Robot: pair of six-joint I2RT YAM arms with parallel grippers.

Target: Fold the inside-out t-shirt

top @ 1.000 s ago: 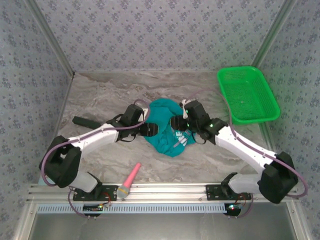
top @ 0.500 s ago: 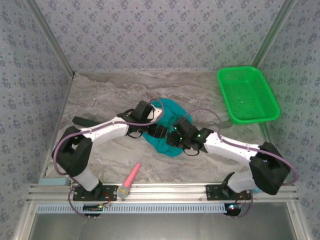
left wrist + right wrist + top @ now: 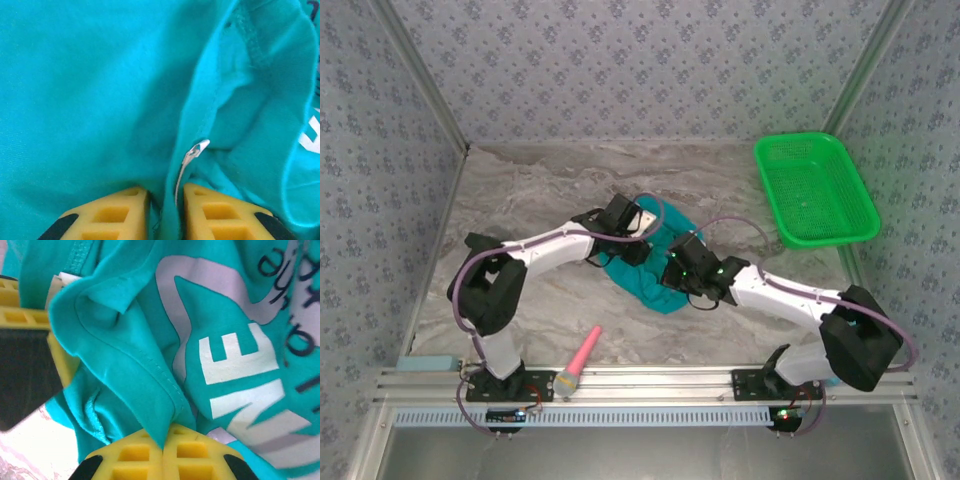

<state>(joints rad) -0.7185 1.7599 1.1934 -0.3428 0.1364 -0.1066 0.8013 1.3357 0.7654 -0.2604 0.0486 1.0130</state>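
Grips one bunched t-shirt (image 3: 642, 284) once: left end effector (image 3: 165, 194) closing on a fold, right end effector (image 3: 162, 441) clamped on a hem. On bench (image 3: 520, 190): one basket (image 3: 815, 190), one pink-handled tool (image 3: 582, 358).

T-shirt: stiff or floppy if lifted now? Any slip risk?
Likely floppy: the t-shirt lies bunched in soft folds, so it should sag and drape. Probably light, as a thin hem creases in the right end effector. Slipping seems unlikely once the left end effector pinches a fold.
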